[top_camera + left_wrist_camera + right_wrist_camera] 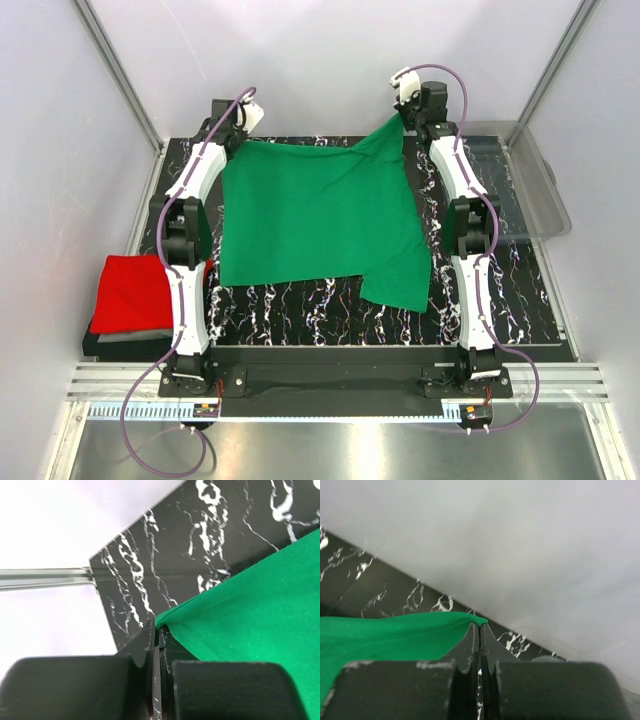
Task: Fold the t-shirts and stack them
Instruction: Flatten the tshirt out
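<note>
At the far left, the red t-shirt [135, 288] lies folded on top of the grey t-shirt [132, 337], of which only a thin strip shows along the near side. This stack sits on the near-left corner of the marbled surface of the bench [300, 312], beside the left arm's lower link. This placement leaves the work area free for the garment in hand.

The left fingers [156, 639] are closed together and clamped on the far-left corner of the green t-shirt [320, 215]. The hem emerges directly from between the tips. This corner is close to the bench's own far-left corner, with little marbled surface beyond it.

The green t-shirt lies spread across the centre of the bench, between the two arms. Its near-right part reaches further toward the near edge than the rest, and creases run across the far half.

The right fingers [479, 632] are likewise together, pinching the far-right corner, which rises to a peak above the bench. Holding both far corners probably serves to tension the cloth flat or to draw the far edge over for a fold.

Open room lies toward the near edge, where a bare strip of bench is available. To the right, the clear plastic bin [540, 190] stands on the far-right part of the bench, near the right arm. Any outward sweep on that side warrants care.
</note>
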You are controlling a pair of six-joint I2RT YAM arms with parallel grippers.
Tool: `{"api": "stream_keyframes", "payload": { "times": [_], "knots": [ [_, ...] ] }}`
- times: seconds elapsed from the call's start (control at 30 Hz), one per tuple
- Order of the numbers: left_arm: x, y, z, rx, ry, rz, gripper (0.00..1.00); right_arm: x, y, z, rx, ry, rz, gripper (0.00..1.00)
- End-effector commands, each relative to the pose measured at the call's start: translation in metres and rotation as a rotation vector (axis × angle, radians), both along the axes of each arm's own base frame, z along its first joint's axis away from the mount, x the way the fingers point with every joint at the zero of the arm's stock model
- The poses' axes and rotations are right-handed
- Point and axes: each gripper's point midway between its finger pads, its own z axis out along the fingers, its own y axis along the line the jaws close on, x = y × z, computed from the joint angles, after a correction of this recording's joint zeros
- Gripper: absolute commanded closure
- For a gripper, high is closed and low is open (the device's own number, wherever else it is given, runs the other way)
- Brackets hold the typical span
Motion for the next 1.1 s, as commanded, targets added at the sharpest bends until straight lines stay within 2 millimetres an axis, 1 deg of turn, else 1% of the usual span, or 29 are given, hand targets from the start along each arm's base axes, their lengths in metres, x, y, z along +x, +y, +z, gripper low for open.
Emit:
{"api": "stream_keyframes", "payload": {
  "times": [0.0, 0.03, 0.07, 0.2, 0.23, 0.27, 0.33, 0.37, 0.4, 0.43, 0.47, 0.5, 0.53, 0.57, 0.6, 0.63, 0.67, 0.7, 0.73, 0.77, 0.8, 0.83, 0.87, 0.9, 0.93, 0.97, 1.0, 1.03, 1.07],
  "knots": [
    [0.014, 0.008, 0.053, 0.025, -0.146, 0.023, 1.00, 0.012, -0.002, 0.055, 0.020, -0.153, -0.030, 1.00],
    [0.014, 0.009, 0.055, 0.027, -0.149, 0.027, 1.00, 0.015, 0.000, 0.049, 0.026, -0.152, -0.030, 1.00],
    [0.013, 0.009, 0.059, 0.029, -0.155, 0.031, 1.00, 0.016, 0.003, 0.051, 0.038, -0.158, -0.029, 1.00],
    [0.007, 0.011, 0.070, 0.038, -0.166, 0.031, 1.00, 0.014, 0.017, 0.039, 0.036, -0.140, -0.010, 1.00],
    [0.006, 0.012, 0.071, 0.046, -0.168, 0.026, 1.00, 0.014, 0.018, 0.038, 0.036, -0.138, -0.008, 1.00],
    [0.005, 0.012, 0.074, 0.052, -0.168, 0.025, 1.00, 0.013, 0.019, 0.030, 0.030, -0.121, -0.007, 1.00],
    [0.003, 0.012, 0.072, 0.062, -0.161, 0.026, 1.00, 0.013, 0.020, 0.029, 0.025, -0.120, -0.011, 1.00],
    [0.001, 0.012, 0.078, 0.059, -0.171, 0.028, 1.00, 0.012, 0.019, 0.033, 0.030, -0.124, -0.020, 1.00],
    [0.000, 0.009, 0.084, 0.056, -0.181, 0.026, 1.00, 0.010, 0.017, 0.047, 0.033, -0.143, -0.028, 1.00],
    [-0.002, 0.008, 0.091, 0.051, -0.192, 0.025, 1.00, 0.008, 0.015, 0.055, 0.031, -0.152, -0.033, 1.00],
    [-0.007, 0.006, 0.107, 0.037, -0.221, 0.026, 1.00, 0.005, 0.013, 0.062, 0.027, -0.159, -0.041, 1.00],
    [-0.009, 0.001, 0.117, 0.023, -0.239, 0.017, 1.00, -0.002, 0.012, 0.090, 0.033, -0.195, -0.043, 1.00],
    [-0.013, -0.002, 0.124, 0.009, -0.251, 0.014, 1.00, -0.006, 0.009, 0.103, 0.033, -0.209, -0.045, 1.00],
    [-0.021, -0.004, 0.143, -0.004, -0.281, 0.006, 1.00, -0.012, 0.010, 0.106, 0.025, -0.205, -0.041, 1.00],
    [-0.027, -0.012, 0.152, -0.023, -0.294, -0.016, 1.00, -0.018, 0.008, 0.119, 0.026, -0.216, -0.039, 1.00],
    [-0.032, -0.016, 0.158, -0.042, -0.304, -0.021, 1.00, -0.032, 0.006, 0.154, 0.035, -0.259, -0.038, 1.00],
    [-0.046, -0.019, 0.175, -0.055, -0.329, -0.030, 1.00, -0.039, 0.006, 0.152, 0.042, -0.241, -0.035, 1.00],
    [-0.054, -0.028, 0.183, -0.066, -0.337, -0.055, 1.00, -0.058, 0.005, 0.192, 0.055, -0.293, -0.031, 1.00],
    [-0.071, -0.030, 0.208, -0.081, -0.381, -0.064, 1.00, -0.066, 0.006, 0.185, 0.057, -0.264, -0.021, 1.00],
    [-0.081, -0.032, 0.203, -0.082, -0.364, -0.074, 1.00, -0.076, 0.005, 0.195, 0.068, -0.269, -0.018, 1.00],
    [-0.090, -0.041, 0.207, -0.093, -0.367, -0.101, 1.00, -0.100, 0.004, 0.229, 0.080, -0.313, -0.011, 1.00],
    [-0.108, -0.042, 0.228, -0.102, -0.405, -0.113, 1.00, -0.112, 0.004, 0.238, 0.083, -0.318, 0.003, 1.00],
    [-0.117, -0.043, 0.221, -0.104, -0.385, -0.123, 1.00, -0.121, 0.004, 0.225, 0.075, -0.283, 0.010, 1.00],
    [-0.126, -0.048, 0.223, -0.110, -0.386, -0.138, 1.00, -0.147, 0.003, 0.254, 0.081, -0.328, 0.019, 1.00],
    [-0.142, -0.048, 0.239, -0.117, -0.417, -0.148, 1.00, -0.157, 0.005, 0.241, 0.072, -0.295, 0.029, 1.00],
    [-0.151, -0.049, 0.234, -0.117, -0.400, -0.151, 1.00, -0.170, 0.006, 0.246, 0.070, -0.300, 0.037, 1.00],
    [-0.161, -0.052, 0.237, -0.123, -0.401, -0.162, 1.00, -0.197, 0.005, 0.274, 0.078, -0.351, 0.044, 1.00],
    [-0.178, -0.051, 0.252, -0.129, -0.434, -0.169, 1.00, -0.212, 0.010, 0.278, 0.077, -0.356, 0.064, 1.00],
    [-0.187, -0.052, 0.249, -0.131, -0.426, -0.177, 1.00, -0.223, 0.011, 0.268, 0.057, -0.337, 0.073, 1.00]
  ]
}}
